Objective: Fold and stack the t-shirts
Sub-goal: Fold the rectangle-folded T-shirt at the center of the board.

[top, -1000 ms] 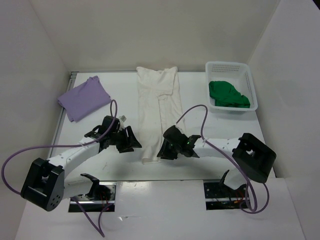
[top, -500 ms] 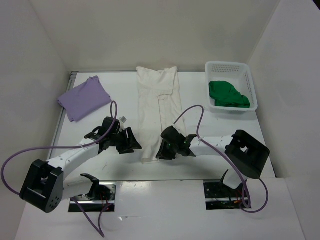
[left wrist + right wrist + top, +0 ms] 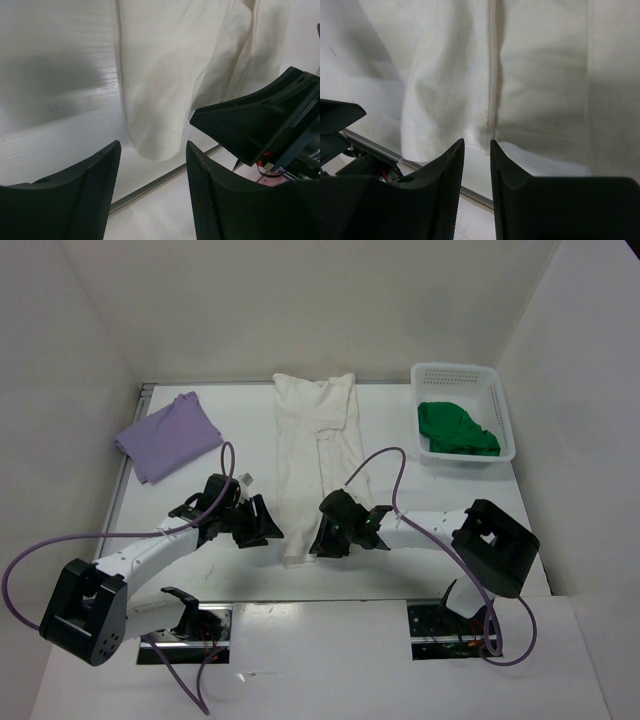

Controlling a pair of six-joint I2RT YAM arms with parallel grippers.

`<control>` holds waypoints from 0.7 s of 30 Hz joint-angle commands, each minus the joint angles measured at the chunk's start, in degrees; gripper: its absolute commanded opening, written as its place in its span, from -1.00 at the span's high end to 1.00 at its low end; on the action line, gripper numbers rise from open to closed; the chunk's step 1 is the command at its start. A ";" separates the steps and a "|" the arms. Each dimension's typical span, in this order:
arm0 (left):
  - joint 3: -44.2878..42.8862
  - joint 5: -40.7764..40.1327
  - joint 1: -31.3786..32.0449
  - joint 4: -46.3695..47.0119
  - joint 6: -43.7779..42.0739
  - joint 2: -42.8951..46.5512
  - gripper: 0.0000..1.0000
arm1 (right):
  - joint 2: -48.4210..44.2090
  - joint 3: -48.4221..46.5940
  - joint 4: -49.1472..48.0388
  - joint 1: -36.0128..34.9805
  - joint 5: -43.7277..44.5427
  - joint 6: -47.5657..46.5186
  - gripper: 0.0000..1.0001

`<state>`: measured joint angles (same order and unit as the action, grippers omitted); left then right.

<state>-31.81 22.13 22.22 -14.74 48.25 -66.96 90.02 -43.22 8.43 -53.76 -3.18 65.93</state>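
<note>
1. Working on the white t-shirt (image 3: 318, 455), spread lengthwise down the middle of the table (image 3: 200, 480) as a narrow strip, hem nearest the arms; probably laid so for folding hem toward collar
2. Flanking that hem with both arms: left gripper (image 3: 260, 525) just beside the near left corner, right gripper (image 3: 327, 540) over the near right corner, likely for lifting both corners together
3. On the left, standing wide, nothing between the jaws, with bare table and the hem corner ahead
4. On the right, narrowed to a slim gap above the hem's edge; no cloth seen pinched
5. Set aside: lavender t-shirt (image 3: 168, 435), folded at far left, a probable base for the stack; green t-shirt (image 3: 455, 430) crumpled in the white perforated basket (image 3: 465, 372) at far right, not yet folded
</note>
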 commanded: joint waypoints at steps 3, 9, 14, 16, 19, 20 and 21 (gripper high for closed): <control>0.26 0.46 0.19 1.03 0.09 1.13 -0.24 | 0.95 -1.51 0.63 -0.03 1.60 -0.72 0.34; 0.26 0.46 0.19 1.03 0.09 1.13 -0.24 | 2.00 -0.90 -1.21 -0.03 0.98 -0.72 0.46; 0.26 0.46 0.19 1.03 0.09 1.13 -0.24 | 3.76 -2.13 -1.22 -0.03 0.37 -0.72 0.57; 0.78 0.46 0.19 1.03 0.09 1.13 -0.24 | 3.76 -2.13 -0.70 -0.03 0.37 -0.72 0.68; 0.79 0.46 0.19 1.03 0.09 1.13 -0.24 | 2.28 -2.65 0.09 -0.03 0.98 -0.72 0.75; 0.79 0.46 0.19 1.03 0.09 1.13 -0.24 | 1.31 -2.66 1.14 -0.03 0.98 -1.24 0.78; 0.79 0.46 0.19 1.03 0.09 1.13 -0.24 | 0.78 -2.66 1.15 -0.03 1.68 -1.24 0.81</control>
<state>-31.48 22.13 22.22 -14.81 48.25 -66.96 92.73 -43.64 8.43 -53.76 -3.57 65.58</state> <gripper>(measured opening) 0.624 0.105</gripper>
